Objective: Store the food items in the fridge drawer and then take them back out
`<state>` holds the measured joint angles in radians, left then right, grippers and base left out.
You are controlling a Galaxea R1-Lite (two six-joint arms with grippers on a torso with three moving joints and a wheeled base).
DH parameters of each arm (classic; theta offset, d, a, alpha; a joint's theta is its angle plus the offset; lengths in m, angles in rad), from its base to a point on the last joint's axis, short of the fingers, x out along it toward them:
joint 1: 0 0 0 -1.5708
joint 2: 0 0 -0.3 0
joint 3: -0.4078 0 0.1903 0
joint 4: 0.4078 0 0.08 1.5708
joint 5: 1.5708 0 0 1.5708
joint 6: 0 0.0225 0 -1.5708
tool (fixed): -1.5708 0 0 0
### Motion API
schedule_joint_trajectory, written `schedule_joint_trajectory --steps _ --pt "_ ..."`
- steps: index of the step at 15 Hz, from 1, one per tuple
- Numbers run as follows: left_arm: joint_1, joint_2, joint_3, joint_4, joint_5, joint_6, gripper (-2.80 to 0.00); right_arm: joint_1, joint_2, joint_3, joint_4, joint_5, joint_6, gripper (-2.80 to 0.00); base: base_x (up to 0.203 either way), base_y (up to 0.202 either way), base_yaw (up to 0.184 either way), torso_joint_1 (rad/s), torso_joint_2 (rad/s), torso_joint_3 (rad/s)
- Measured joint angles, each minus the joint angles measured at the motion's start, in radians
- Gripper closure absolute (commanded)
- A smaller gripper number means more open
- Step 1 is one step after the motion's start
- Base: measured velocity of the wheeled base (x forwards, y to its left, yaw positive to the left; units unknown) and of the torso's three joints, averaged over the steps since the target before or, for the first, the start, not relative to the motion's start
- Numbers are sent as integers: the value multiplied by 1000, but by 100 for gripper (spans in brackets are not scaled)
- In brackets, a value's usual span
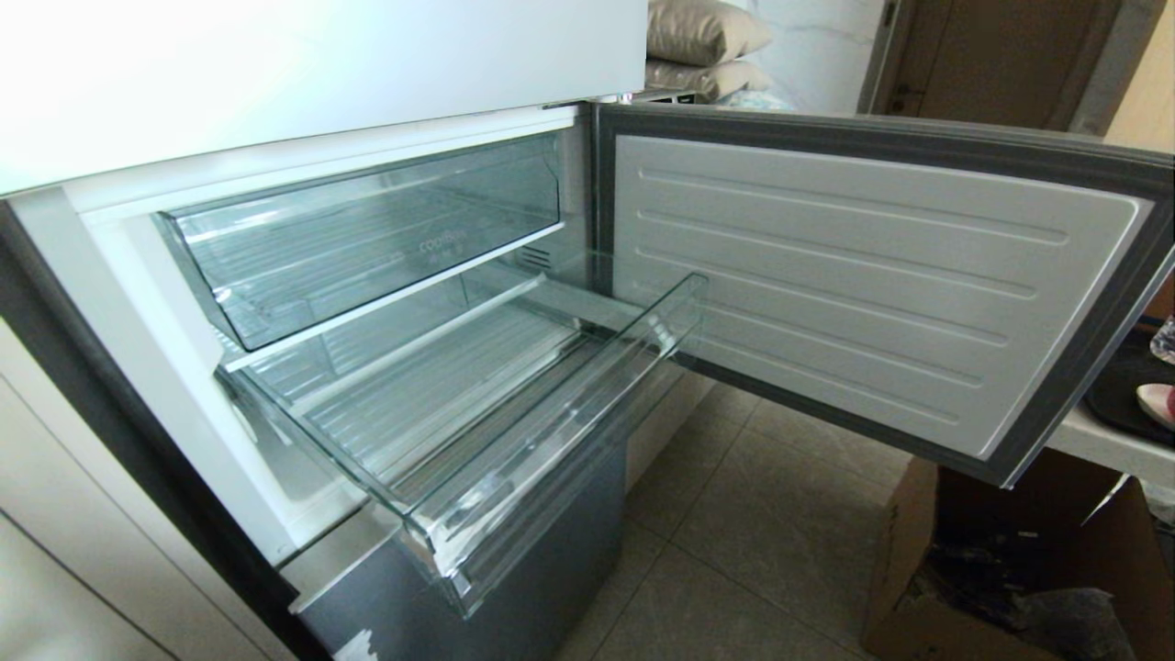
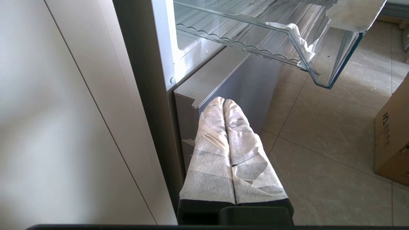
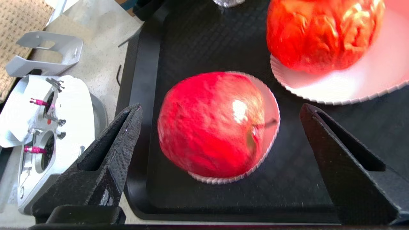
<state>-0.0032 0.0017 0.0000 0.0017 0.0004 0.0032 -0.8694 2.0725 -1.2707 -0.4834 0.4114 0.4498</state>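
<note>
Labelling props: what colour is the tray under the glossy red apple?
Black tray, clearest in the right wrist view.

Glossy red fruit (image 3: pixel 211 124), matt blk tray (image 3: pixel 204 41)

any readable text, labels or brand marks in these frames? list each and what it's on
Upper clear drawer, faint lettering on its front: too blurred to read.
Cardboard box, dark print on its side: only part shows, not readable.
Fridge drawer, tape scraps, red fruit, black tray, white device: no text visible.
</note>
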Motion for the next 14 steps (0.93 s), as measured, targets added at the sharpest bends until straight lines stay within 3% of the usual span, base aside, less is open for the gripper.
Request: schedule_joint_trajectory --steps 13,14 --pt "0 0 0 0 0 0 0 7 44 -40 5 2 3 -280 0 0 0 0 0 0" --pt "0 0 0 0 0 0 0 12 48 -41 5 1 1 0 0 0 0 0 0 0"
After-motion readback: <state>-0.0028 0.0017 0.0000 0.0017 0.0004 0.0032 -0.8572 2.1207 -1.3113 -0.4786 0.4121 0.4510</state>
